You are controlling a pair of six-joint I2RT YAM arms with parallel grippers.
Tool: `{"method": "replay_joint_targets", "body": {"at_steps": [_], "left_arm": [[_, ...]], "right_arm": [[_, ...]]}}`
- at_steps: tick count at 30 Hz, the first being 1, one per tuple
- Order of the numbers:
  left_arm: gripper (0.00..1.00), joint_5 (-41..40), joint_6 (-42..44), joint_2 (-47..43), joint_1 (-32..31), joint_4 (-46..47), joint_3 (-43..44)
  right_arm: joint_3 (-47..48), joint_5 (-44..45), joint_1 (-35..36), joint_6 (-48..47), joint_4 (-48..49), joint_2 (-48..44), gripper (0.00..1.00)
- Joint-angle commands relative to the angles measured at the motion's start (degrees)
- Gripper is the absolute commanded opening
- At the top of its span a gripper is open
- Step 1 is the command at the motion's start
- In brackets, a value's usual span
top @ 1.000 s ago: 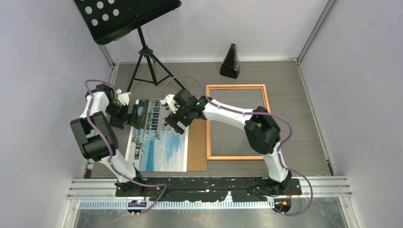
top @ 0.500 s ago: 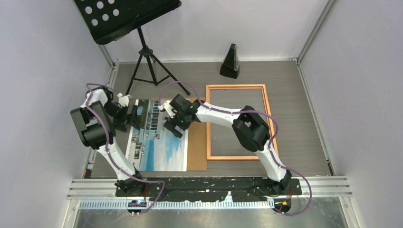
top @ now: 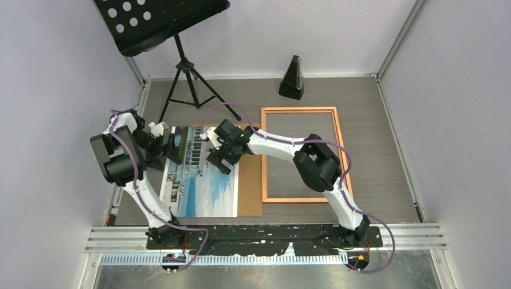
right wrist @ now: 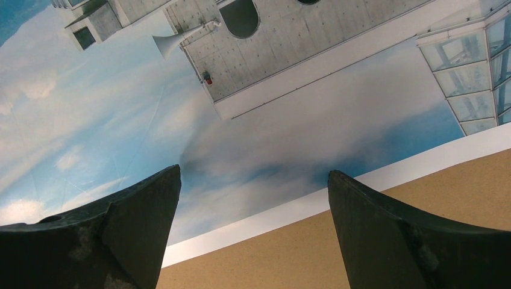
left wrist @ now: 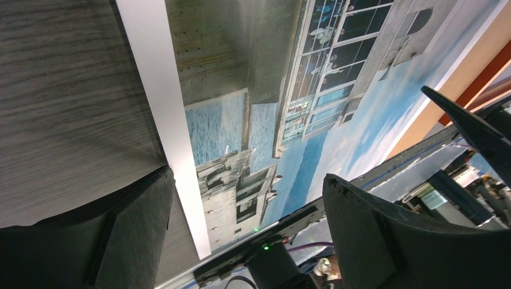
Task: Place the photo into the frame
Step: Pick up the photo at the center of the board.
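Flat on the left part of the grey wood-grain table, the photo: white border, pale building, blue sky, clouds, water. Underneath it a plain brown board, with a strip showing past the photo's right edge. Just right of that board, also flat on the table, the copper-orange frame, with only table grain inside its edges; photo and frame side by side, the photo not yet in the frame. Over the photo's left edge, toward its far end, the left gripper. In the left wrist view, the same left gripper spread wide and gripping nothing, one of its dark fingers over bare table beside the white border, the other over the printed sky. Over the far right part of the photo, close to its right edge, the right gripper. In the right wrist view, that gripper likewise spread apart with nothing between the jaws, cloudy sky and the white border in the gap, brown board at the lower edge. Impossible to tell whether any fingertip touches the paper. At the back of the table, well apart from all this, a black music stand on a tripod and a dark metronome.
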Motion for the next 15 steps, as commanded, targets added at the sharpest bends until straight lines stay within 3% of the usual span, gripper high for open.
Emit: {"method": "replay_joint_targets", "body": {"at_steps": [1,9,15], "left_arm": [[0.88,2.73,-5.77,0.06,0.53,-1.62,1.13],[0.83,5.53,-9.35,-2.08,0.27,1.31,-3.10],[0.79,9.48,-6.11,-4.35,0.00,1.36,-4.13]], "right_arm": [[1.47,0.71,-0.23,0.04,-1.71,0.83,0.99],[0.58,-0.12,-1.36,0.50,-2.13,0.93,0.99],[0.48,-0.79,-2.18,0.94,-2.43,0.82,0.99]]}}
